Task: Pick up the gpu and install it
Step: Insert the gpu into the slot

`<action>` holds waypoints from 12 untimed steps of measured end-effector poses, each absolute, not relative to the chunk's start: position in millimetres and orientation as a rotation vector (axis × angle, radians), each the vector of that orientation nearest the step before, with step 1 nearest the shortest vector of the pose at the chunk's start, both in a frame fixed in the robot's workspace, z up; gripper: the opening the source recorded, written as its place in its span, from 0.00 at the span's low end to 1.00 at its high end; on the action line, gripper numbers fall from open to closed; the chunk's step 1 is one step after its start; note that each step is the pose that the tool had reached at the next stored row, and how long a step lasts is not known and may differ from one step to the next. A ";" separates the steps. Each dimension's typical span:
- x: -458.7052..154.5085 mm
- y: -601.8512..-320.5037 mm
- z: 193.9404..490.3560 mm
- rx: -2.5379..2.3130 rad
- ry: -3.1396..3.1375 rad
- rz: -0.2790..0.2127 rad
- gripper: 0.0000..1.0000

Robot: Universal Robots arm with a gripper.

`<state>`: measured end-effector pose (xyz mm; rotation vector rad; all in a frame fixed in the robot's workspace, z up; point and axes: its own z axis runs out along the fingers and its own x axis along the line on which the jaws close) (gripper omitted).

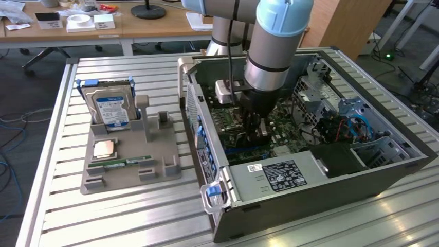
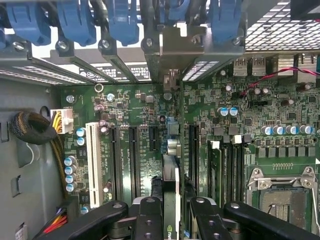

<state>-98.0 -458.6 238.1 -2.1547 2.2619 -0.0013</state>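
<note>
No text is legible except part of the NVIDIA lettering on the gpu. The hard drive [image 1: 113, 109] carries a blue label and the power supply [image 1: 291, 177] a printed sticker. Both are unreadable.

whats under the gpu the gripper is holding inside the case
The gpu, edge-on in the gripper, stands over the green motherboard among its black slots. The card covers whatever lies directly beneath it, so seating cannot be told.

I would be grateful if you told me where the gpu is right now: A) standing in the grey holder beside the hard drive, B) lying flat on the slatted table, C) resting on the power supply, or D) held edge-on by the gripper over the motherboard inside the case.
D: the gripper is shut on the gpu, held edge-on above the motherboard inside the computer case.
</note>
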 end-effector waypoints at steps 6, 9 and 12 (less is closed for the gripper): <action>-99.3 -458.6 238.0 -2.154 2.261 -0.003 0.26; -100.3 -458.7 237.9 -2.154 2.259 -0.006 0.26; -101.3 -458.8 237.8 -2.153 2.259 -0.007 0.26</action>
